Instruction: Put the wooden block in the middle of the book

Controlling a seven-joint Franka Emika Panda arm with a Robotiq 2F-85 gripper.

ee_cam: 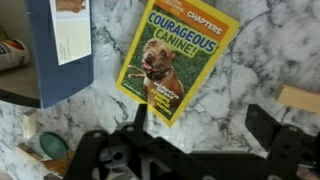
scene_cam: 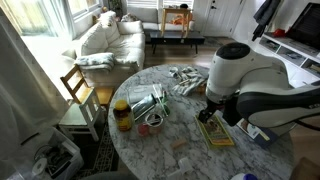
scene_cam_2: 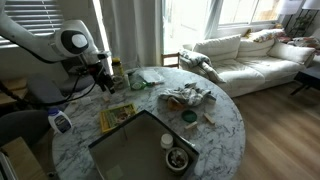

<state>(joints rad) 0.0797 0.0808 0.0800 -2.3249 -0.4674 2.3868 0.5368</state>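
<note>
from my wrist view the gripper (ee_cam: 200,116) is spread wide, its two dark fingers (ee_cam: 266,122) well apart with nothing between them, only marble and the near edge of the book showing in the gap. the book (ee_cam: 178,62) is a yellow paperback with a dog on the cover, lying flat and tilted on the round marble table (ee_cam: 250,60). the wooden block (ee_cam: 299,97) is a pale tan piece at the right edge of that view, lying on the marble just beside the book's right side and apart from it, outside the fingers; i can see only part of it. to the left of the book lies a blue open-topped box with a white label, one corner close to the cover. in both exterior views the gripper (scene_cam: 211,110) (scene_cam_2: 105,72) hangs low over the table near the book (scene_cam: 215,133) (scene_cam_2: 117,116), not touching it as far as i can tell. i can pick out a pale block in each exterior view. farther across the table there are jars (scene_cam: 122,115) and a crumpled cloth, and a white couch (scene_cam: 108,40) stands beyond.
</note>
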